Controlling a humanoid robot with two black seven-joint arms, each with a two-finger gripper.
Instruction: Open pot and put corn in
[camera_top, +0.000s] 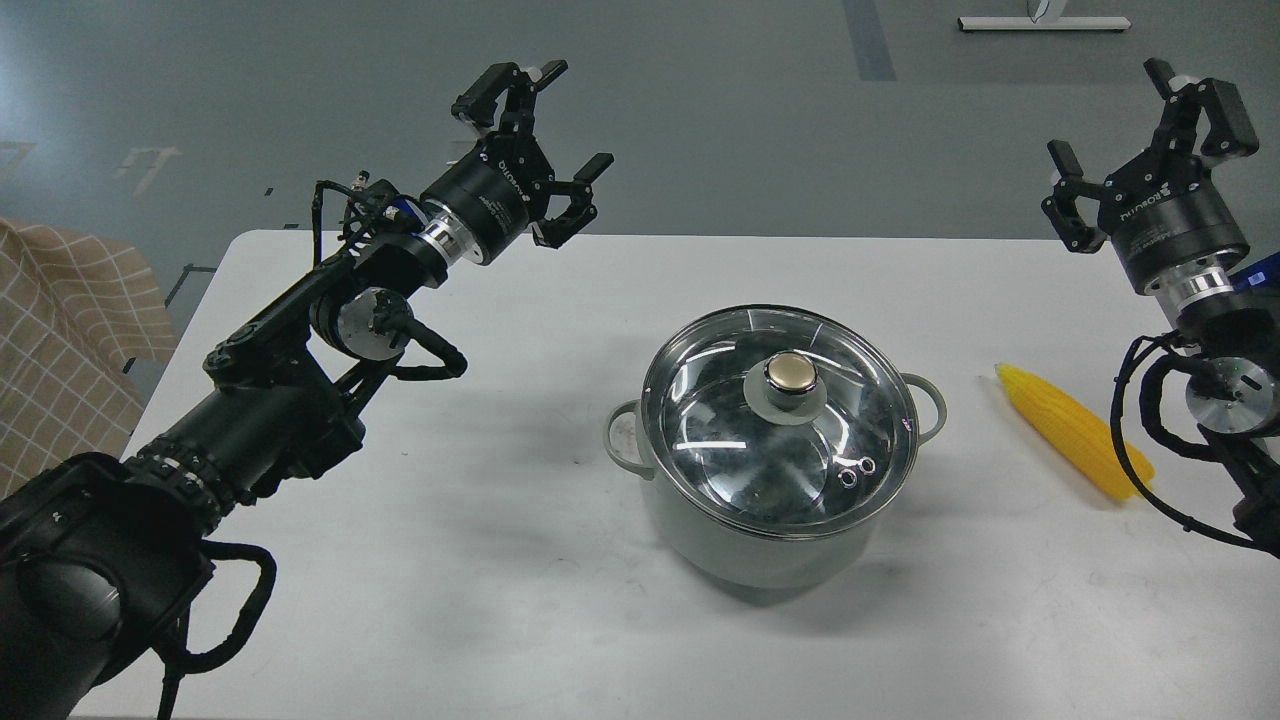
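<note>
The pale grey-green pot stands at the middle of the white table. A glass lid with a brass knob covers it. The yellow corn lies flat on the table to the right of the pot, its pointed end toward the far side. My left gripper is open and empty, raised over the table's far edge, up and left of the pot. My right gripper is open and empty, raised above the far right corner, beyond the corn.
A checked cloth lies off the table's left side. The table's far edge borders grey floor. A cable loop from my right arm hangs close over the corn's thick end.
</note>
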